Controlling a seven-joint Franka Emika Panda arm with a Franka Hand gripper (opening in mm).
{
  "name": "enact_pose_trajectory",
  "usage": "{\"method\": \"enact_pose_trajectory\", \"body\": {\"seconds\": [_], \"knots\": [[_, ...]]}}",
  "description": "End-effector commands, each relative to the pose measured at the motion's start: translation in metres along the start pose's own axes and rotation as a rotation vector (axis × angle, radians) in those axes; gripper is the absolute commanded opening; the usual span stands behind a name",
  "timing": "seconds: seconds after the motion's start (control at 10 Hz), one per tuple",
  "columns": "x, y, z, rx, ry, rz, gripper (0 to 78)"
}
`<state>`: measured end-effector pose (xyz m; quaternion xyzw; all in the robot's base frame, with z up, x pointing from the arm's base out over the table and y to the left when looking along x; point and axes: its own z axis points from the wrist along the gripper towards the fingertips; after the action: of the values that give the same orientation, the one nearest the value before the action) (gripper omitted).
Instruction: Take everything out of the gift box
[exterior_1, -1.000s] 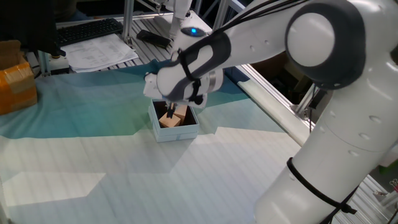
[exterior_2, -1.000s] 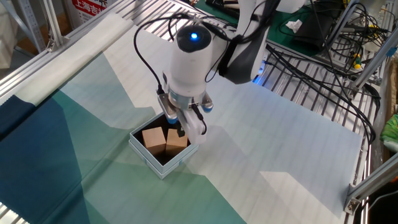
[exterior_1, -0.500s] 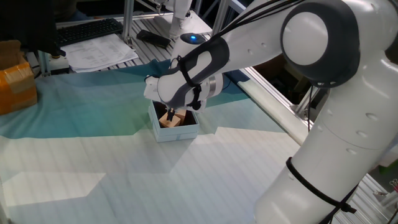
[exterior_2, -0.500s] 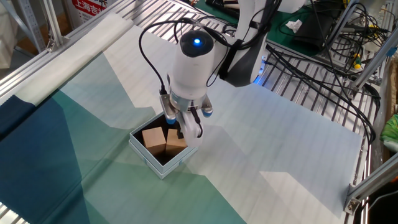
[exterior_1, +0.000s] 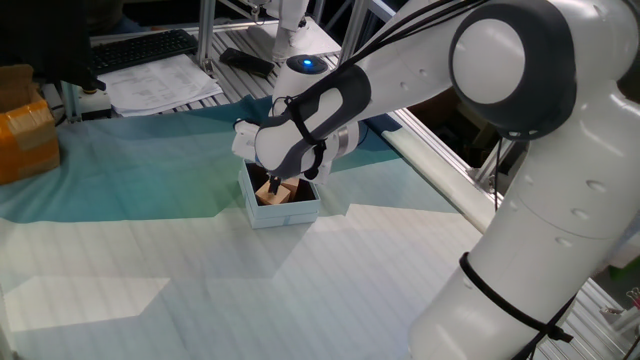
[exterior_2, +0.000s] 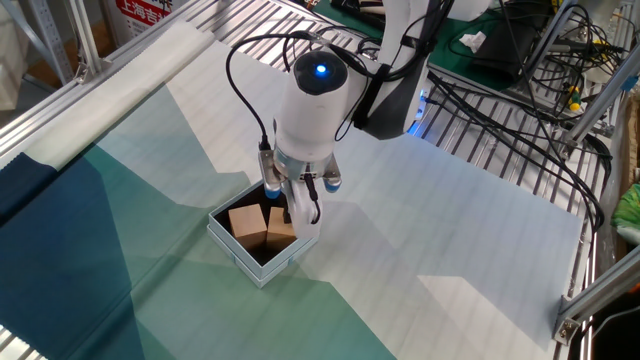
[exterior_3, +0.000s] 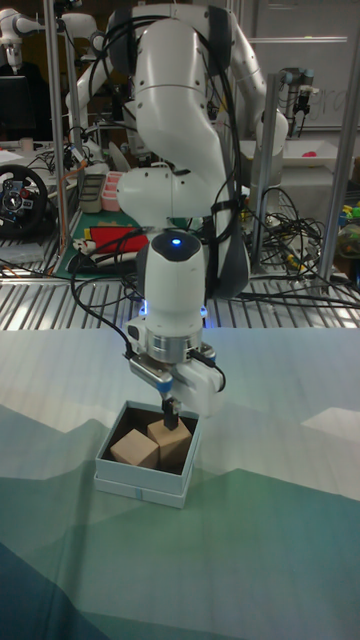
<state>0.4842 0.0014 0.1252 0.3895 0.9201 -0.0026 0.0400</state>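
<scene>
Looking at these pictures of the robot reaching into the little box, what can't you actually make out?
- Whether the two-finger gripper is open or shut on a cube: the arm's wrist covers it in one fixed view; too small elsewhere.
- Light tan wooden cube under the gripper: partly covered by a finger.
- Floor of the pale blue-white gift box: dark, hidden by cubes and walls.
- The other tan cube: partly hidden in one fixed view.

cubes: 2 (exterior_2: 246, 219) (exterior_2: 281, 227) | gift box: 1 (exterior_2: 262, 268) | gripper: 1 (exterior_2: 294, 212) | carton: 1 (exterior_1: 25, 138)
</scene>
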Motion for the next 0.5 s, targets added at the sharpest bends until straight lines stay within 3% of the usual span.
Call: {"method": "enact_pose_trajectory", "body": {"seconds": [0.1,0.3,0.4,0.5], "knots": [[-0.0039,0.0002,-0.0004,0.001,-0.003,0.013,0.0],[-0.0037,-0.0002,-0.0006,-0.001,0.003,0.017,0.0],[-0.0037,-0.0002,-0.0006,-0.001,0.003,0.017,77.5],[-0.0037,-0.0002,-0.0006,-0.001,0.003,0.017,77.5]]}}
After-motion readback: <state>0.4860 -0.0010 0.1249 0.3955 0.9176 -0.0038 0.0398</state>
